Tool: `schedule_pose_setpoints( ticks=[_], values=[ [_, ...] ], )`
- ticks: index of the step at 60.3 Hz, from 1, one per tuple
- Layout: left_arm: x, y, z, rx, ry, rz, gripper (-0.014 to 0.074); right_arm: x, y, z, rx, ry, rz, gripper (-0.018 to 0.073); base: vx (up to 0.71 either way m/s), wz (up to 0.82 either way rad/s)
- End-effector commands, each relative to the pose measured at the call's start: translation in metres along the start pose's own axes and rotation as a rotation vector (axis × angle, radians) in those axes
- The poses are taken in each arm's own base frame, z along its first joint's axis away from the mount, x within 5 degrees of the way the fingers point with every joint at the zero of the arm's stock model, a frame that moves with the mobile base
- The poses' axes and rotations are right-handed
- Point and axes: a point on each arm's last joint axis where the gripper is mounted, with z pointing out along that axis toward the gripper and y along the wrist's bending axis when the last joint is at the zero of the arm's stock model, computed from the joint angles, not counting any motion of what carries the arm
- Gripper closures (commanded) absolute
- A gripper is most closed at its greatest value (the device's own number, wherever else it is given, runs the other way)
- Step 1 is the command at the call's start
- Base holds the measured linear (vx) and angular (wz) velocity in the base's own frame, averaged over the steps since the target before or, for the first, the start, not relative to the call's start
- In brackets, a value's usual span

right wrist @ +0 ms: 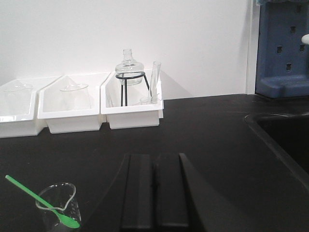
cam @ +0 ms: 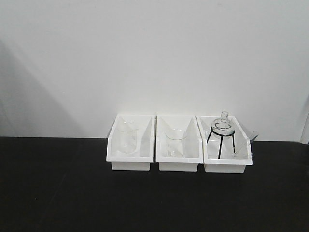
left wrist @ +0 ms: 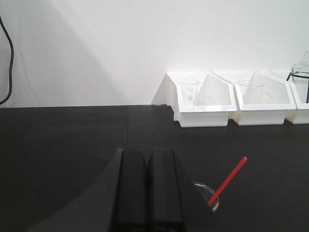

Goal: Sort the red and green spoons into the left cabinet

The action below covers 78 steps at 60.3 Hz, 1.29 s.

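While both arms hung low over the black table [cam: 58, 193], each claw had its fingers pressed together with nothing between them: the left claw [left wrist: 146, 157] and the right claw [right wrist: 154, 159] alike. The red spoon [left wrist: 227, 180] stood in a small beaker [left wrist: 205, 189] just to the right of the left claw, with its handle leaning up and to the right. The green spoon [right wrist: 38, 200] stood in another beaker [right wrist: 58, 205] to the left of the right claw, bowl down and handle leaning to the left. Both spoons were well apart from the three white bins at the far edge of the table. The left bin [cam: 130, 164] and the middle bin [cam: 178, 165] each held one glass beaker. The right bin [cam: 227, 166] held a tripod [cam: 219, 142] with a flask [cam: 223, 121] on it, and a test tube [cam: 246, 142] leaning beside it.
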Motion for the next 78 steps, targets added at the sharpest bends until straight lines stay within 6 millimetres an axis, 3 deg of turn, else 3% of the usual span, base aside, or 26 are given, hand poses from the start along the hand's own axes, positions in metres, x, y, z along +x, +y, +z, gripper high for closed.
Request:
schedule_pose_setpoints(
  ticks=[1, 59, 78],
  values=[
    [-0.009, 0.000, -0.002, 0.005, -0.100, -0.009, 0.0596, -0.006, 0.001, -0.001, -0.009, -0.087, -0.014, 0.0564, 0.00, 0.00],
    [-0.010, 0.000, -0.002, 0.006, -0.117, -0.008, 0.0596, -0.006, 0.001, -0.001, -0.010, -0.095, -0.014, 0.0564, 0.00, 0.00],
    [-0.025, -0.001, -0.005, 0.011, -0.254, -0.008, 0.0596, -0.015, 0.002, -0.002, -0.023, -0.182, -0.013, 0.0564, 0.00, 0.00]
  ],
)
